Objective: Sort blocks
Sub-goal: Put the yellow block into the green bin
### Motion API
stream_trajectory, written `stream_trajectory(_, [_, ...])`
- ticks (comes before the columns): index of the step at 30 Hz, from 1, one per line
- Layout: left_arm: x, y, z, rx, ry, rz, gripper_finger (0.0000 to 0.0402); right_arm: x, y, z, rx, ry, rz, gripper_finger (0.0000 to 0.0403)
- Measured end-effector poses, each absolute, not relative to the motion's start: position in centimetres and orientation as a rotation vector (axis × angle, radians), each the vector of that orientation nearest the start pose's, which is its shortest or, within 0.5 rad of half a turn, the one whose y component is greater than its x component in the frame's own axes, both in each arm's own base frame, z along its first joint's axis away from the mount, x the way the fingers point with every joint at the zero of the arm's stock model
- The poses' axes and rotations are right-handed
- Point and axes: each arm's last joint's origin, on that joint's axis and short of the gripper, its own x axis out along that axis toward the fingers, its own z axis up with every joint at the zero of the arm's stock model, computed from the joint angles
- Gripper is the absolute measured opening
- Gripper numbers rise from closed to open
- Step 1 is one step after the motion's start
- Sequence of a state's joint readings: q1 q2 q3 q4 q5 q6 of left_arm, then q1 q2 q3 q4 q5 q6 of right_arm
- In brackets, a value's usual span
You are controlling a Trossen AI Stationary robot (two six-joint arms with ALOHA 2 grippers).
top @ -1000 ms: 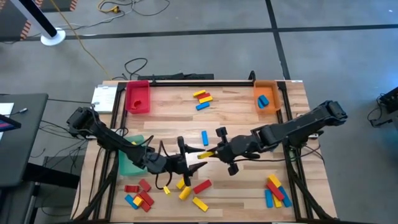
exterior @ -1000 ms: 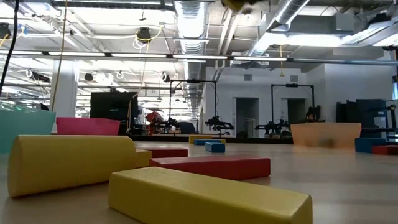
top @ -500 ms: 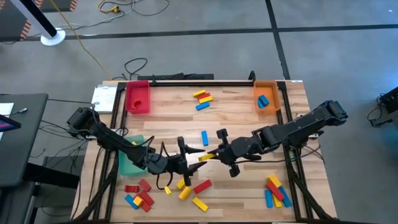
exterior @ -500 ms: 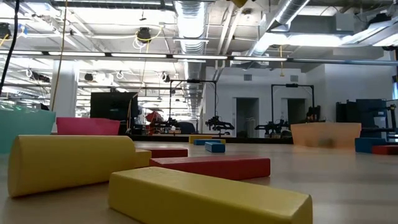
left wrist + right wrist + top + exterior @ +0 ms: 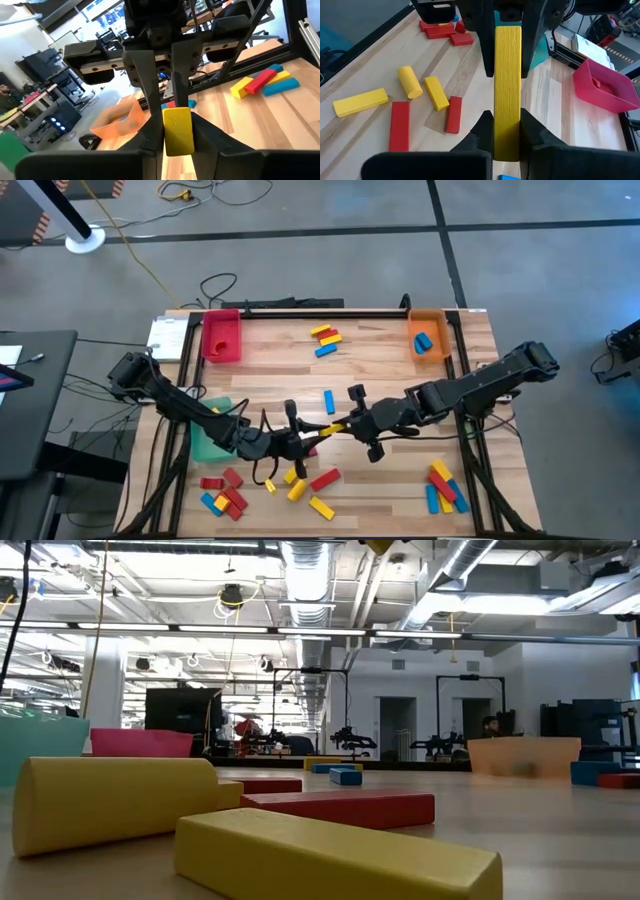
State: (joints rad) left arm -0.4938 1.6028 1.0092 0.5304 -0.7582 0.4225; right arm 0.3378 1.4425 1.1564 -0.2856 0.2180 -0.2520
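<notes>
A long yellow block (image 5: 327,430) hangs above the middle of the table between my two grippers. My left gripper (image 5: 311,439) reaches in from the table's left and is shut on the block's left end. My right gripper (image 5: 342,426) reaches in from the right and is shut on its right end. The block also shows in the left wrist view (image 5: 177,125) and the right wrist view (image 5: 507,75). Other red, yellow and blue blocks lie flat on the wood in several groups. One blue block (image 5: 329,401) lies alone just beyond the grippers. My left gripper pinches the yellow block's left end (image 5: 178,142) between its two fingers. The fingers come level from the table's left and lie along the block. The block is lifted clear of the table. My right gripper pinches the block's right end (image 5: 507,137) between its two fingers, one on each long side. The fingers come slanting down from the table's right and lie along the block. The block sticks out past them toward my left gripper, about level.
A red tray (image 5: 221,337) stands at the far left and an orange tray (image 5: 437,328) with a blue block at the far right. A green tray (image 5: 205,442) is under my left arm. Block piles lie at far centre (image 5: 325,338), near left (image 5: 222,492), near centre (image 5: 300,480) and near right (image 5: 442,487).
My right gripper has kept the yellow block in the air. My left gripper, open beside the block a second ago, has shut on its left end.
</notes>
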Motion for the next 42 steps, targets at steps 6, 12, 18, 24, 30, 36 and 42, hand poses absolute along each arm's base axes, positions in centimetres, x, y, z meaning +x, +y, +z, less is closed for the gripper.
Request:
stream_trajectory(6, [32.1, -15.0, 27.5, 0.499, 0.112, 0.251, 0.0058, 30.3, 10.0, 30.1, -0.398, 0.542, 0.184, 0.0045])
stream_trajectory(12, [31.7, -14.9, 27.6, 0.589, 0.153, 0.244, 0.0058, 30.2, 9.9, 30.0, -0.364, 0.554, 0.166, 0.0093])
stream_trajectory(18, [29.5, -14.0, 29.0, 0.614, 0.257, 0.264, 0.0056, 29.9, 9.5, 29.2, -0.336, 0.648, 0.125, 0.0208])
stream_trajectory(24, [25.7, -12.3, 30.5, 0.561, 0.393, 0.284, 0.0056, 29.6, 8.7, 28.8, -0.285, 0.719, 0.075, 0.0274])
stream_trajectory(30, [20.6, -9.5, 30.5, 0.405, 0.625, 0.304, 0.0056, 29.6, 8.6, 28.8, -0.282, 0.718, 0.071, 0.0275])
stream_trajectory(36, [16.2, -7.3, 29.6, 0.233, 0.921, 0.317, 0.0056, 29.7, 8.6, 28.8, -0.281, 0.716, 0.07, 0.0275])
stream_trajectory(42, [14.5, -7.1, 28.8, 0.075, 1.174, 0.262, 0.0056, 29.7, 8.6, 28.8, -0.282, 0.714, 0.07, 0.0275])
